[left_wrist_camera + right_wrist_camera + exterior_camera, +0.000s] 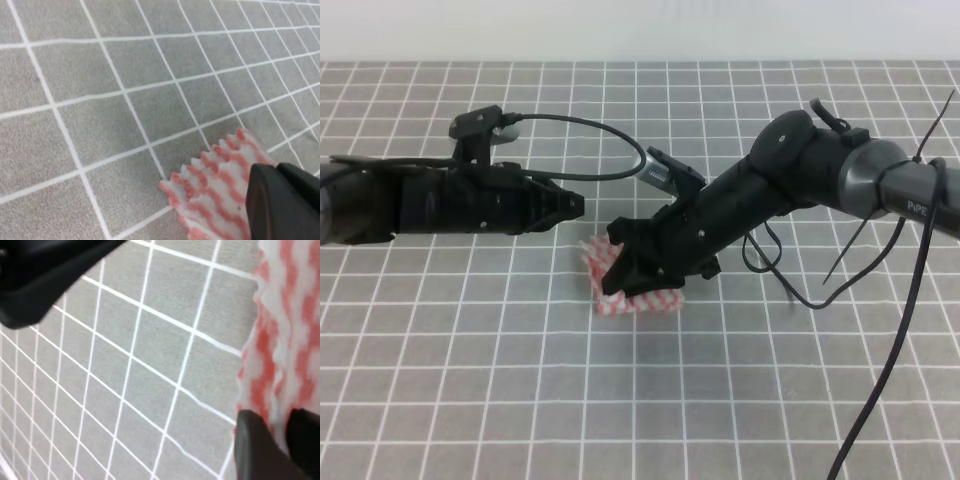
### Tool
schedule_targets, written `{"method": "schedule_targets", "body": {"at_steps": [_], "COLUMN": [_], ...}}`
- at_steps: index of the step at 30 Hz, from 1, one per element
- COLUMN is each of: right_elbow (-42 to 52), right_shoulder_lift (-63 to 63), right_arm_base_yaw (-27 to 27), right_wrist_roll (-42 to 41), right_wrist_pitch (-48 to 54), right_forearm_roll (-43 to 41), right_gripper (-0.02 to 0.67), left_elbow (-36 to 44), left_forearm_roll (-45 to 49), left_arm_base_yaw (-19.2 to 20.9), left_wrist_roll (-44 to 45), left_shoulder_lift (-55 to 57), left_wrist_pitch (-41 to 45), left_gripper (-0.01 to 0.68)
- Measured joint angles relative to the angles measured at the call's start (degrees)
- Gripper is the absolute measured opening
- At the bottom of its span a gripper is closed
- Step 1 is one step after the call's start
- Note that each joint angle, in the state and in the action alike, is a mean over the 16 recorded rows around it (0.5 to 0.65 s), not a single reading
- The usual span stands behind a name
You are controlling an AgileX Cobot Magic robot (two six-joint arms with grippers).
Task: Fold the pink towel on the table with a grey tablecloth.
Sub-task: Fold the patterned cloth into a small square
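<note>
Grey cloth ruled with thin white lines covers the table [470, 380], and nearest us its front stretch carries only a black cable [880, 400] trailing down at the right. Past that, around the table's middle, we see the pink towel [638, 300], bunched into a small folded bundle with its zigzag stripes showing. Our right tool [616, 272] sits down on the bundle, and the right wrist view shows the dark fingers [255, 450] with striped cloth between them, so we read it as clenched on the towel. Just beyond and to the left, our left tool [576, 205] hangs above the table, tip pointing toward the towel's far left edge; we see it closed on nothing. The far edge of the table runs along a white wall [640, 30].
</note>
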Motion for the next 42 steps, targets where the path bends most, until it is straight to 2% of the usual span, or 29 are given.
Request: {"method": "schedule_targets", "body": {"at_steps": [15,30,42], "right_elbow": [0.0,0.0,0.0], "right_shoulder_lift": [0.0,0.0,0.4], "right_arm_base_yaw": [-0.5,-3.7,-3.9], "right_wrist_roll": [-0.9,-1.4,-4.0], "right_wrist_pitch": [-7.2,-5.8,-8.1], "right_forearm_roll": [-0.4,-0.9,2.2], "right_gripper": [0.127,0.131,0.128], "left_elbow": [-0.5,-0.5,-0.5], "left_forearm_roll": [0.1,8.0,8.9], "left_arm_base_yaw": [0.0,0.0,0.0], "left_wrist_roll": [-0.5,-8.1,-8.8], "left_shoulder_lift": [-0.1,0.0,0.0], "left_wrist_pitch": [1.1,1.9,1.0], "left_gripper": [-0.004,-0.004,-0.004]}}
